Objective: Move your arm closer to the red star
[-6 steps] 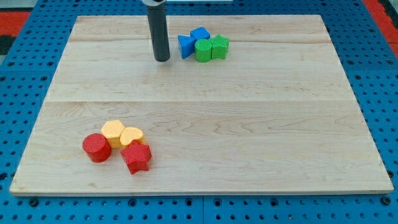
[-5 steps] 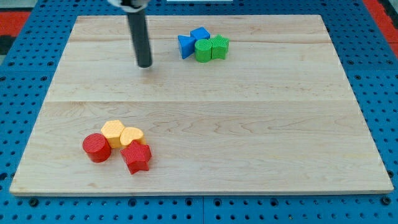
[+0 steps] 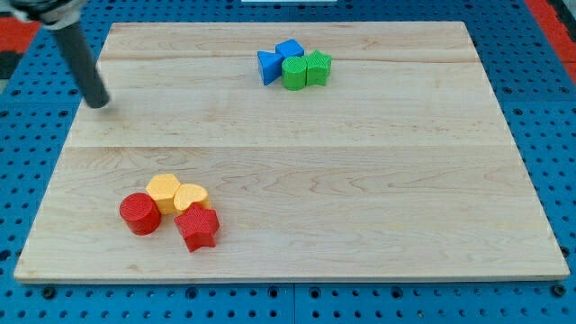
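Observation:
The red star (image 3: 198, 228) lies near the view's bottom left of the wooden board (image 3: 360, 180), touching a yellow heart (image 3: 191, 196). A yellow hexagon (image 3: 163, 191) and a red cylinder (image 3: 139, 213) sit just to its left. My tip (image 3: 97, 103) is at the board's left edge in the upper part of the view, well above and to the left of the red star, touching no block.
A cluster of a blue triangle (image 3: 268, 66), a blue block (image 3: 290, 49), a green cylinder (image 3: 293, 74) and a green block (image 3: 317, 67) sits near the view's top centre. Blue pegboard (image 3: 27, 162) surrounds the board.
My tip has slid leftward and slightly down, from beside the blue and green cluster to the board's left edge. No block has moved.

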Tool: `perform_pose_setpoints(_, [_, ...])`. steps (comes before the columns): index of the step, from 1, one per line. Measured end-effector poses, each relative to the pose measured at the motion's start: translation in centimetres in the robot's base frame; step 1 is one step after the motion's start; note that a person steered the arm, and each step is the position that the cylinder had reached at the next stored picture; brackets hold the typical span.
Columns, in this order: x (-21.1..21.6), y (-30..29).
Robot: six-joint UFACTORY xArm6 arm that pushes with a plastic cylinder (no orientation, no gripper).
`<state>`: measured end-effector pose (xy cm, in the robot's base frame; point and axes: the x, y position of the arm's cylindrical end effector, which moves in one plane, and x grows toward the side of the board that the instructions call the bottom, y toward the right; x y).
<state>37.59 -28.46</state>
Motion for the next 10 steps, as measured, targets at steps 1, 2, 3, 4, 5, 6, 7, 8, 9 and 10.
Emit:
perform_pose_setpoints(1, [1.4, -2.0])
perform_pose_setpoints(2, [5.3, -2.0])
perform_pose_setpoints(3, [13.1, -0.9])
perform_pose_setpoints(4, [17.0, -1.3])
perform_pose_setpoints(5, [21.9, -0.2])
perform_pose_setpoints(6, [24.3, 2.6])
perform_pose_setpoints(7, [24.2, 6.3])
perform_pose_setpoints(8, [23.9, 6.6])
perform_pose_setpoints(9, [20.8, 6.4])
perform_pose_setpoints(10, [19.5, 6.6])
